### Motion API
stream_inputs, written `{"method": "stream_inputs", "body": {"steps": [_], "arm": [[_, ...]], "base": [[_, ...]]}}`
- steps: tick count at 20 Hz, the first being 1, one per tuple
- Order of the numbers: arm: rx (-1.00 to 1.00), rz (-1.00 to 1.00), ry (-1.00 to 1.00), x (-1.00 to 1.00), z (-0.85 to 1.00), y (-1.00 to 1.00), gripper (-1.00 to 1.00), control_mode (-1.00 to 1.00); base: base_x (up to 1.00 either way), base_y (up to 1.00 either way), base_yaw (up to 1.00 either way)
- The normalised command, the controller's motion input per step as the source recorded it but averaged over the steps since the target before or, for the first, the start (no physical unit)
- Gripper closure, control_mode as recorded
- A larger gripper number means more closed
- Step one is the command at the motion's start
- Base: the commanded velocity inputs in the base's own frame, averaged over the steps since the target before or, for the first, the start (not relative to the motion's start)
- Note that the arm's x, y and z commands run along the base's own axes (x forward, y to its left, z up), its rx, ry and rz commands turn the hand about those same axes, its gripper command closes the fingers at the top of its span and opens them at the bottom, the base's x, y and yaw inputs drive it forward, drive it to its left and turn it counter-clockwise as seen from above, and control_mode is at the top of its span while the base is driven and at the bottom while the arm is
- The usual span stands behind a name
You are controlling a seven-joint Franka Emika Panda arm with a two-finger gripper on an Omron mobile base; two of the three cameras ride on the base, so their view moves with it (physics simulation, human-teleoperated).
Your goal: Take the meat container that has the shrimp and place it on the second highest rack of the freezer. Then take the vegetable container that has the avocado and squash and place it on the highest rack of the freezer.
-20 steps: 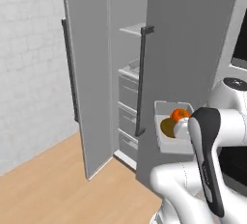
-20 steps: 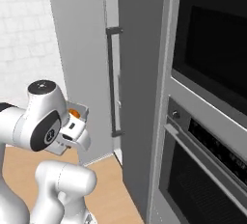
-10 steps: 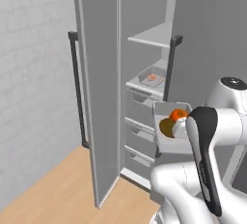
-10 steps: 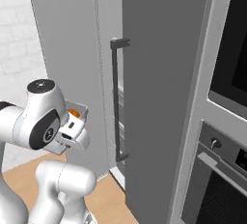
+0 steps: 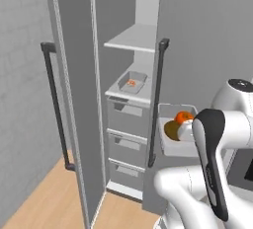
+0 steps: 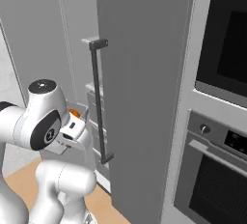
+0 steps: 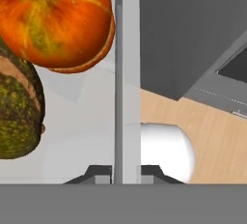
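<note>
The freezer (image 5: pixel 74 75) stands open ahead. On its second highest rack the meat container (image 5: pixel 133 81) rests with the small orange shrimp (image 5: pixel 131 83) inside. The highest rack (image 5: pixel 133 38) above it is bare. My gripper (image 7: pixel 126 172) is shut on the rim of the vegetable container (image 7: pixel 128 73), held level in front of my arm, right of the open compartment (image 5: pixel 174 144). Inside it sit the orange squash (image 7: pixel 58 15) (image 5: pixel 184 117) and the dark avocado (image 7: pixel 17 117) (image 5: pixel 172 130). From the right base, a corner of the container (image 6: pixel 80 108) and the squash (image 6: pixel 73 114) peek past my arm.
Three grey drawers (image 5: pixel 127 117) fill the freezer below the racks. The open left door carries a long dark handle (image 5: pixel 54 104). A second dark bar handle (image 5: pixel 157 99) (image 6: pixel 96 102) on a grey panel stands close beside the held tray. A built-in oven (image 6: pixel 217 170) is at right; wooden floor (image 5: pixel 44 203) below.
Both base views have shifted, so the base has moved: the freezer's inside now faces me more squarely and looks closer. The vegetable container stays gripped in the same place before my arm.
</note>
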Motion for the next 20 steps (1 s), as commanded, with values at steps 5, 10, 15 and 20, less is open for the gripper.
{"method": "stream_inputs", "body": {"steps": [5,10,15,20], "arm": [[0.0,0.0,0.0,0.0,0.0,0.0,1.0,1.0],[0.0,0.0,0.0,0.0,0.0,0.0,1.0,1.0],[0.0,0.0,0.0,0.0,0.0,0.0,1.0,1.0],[0.0,0.0,0.0,0.0,0.0,0.0,1.0,1.0]], "base": [[0.34,0.57,-0.14],[0.59,0.29,-0.2],[0.7,0.09,-0.29],[0.48,0.0,-0.29]]}}
